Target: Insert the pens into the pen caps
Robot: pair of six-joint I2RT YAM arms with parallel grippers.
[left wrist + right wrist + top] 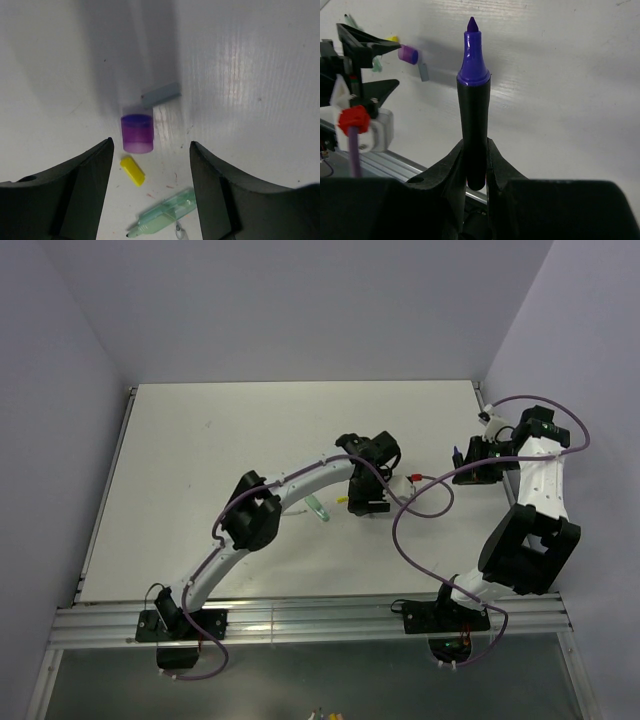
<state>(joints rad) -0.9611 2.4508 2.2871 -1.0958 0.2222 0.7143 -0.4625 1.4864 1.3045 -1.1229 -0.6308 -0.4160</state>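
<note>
White counter (200, 490) carries everything. Left arm (290, 485) runs from lower left of the top view diagonally up to centre, wrist tipped down over the small parts. Right arm (540, 480) is folded at the right side, elbow low, wrist up at upper right and aimed left toward centre. Left fingers (75, 185) are released, spread wide, nothing between them. Right fingers (445, 170) are clenched on the lower barrel of the black pen (474, 115), purple tip pointing to the top of the right wrist view. Green pen (167, 212) lies flat at the bottom of the left wrist view. Purple cap (137, 133) lies on its side at centre, ahead of the open fingers. Grey cap (161, 94) lies just above it, yellow cap (132, 171) just below it. Step looks like fetching the purple cap for the held pen: centre the cap between the spread fingers, descend straight, pinch its sides, and don't roll it or bump the yellow cap; keep its open end facing the tip.
</note>
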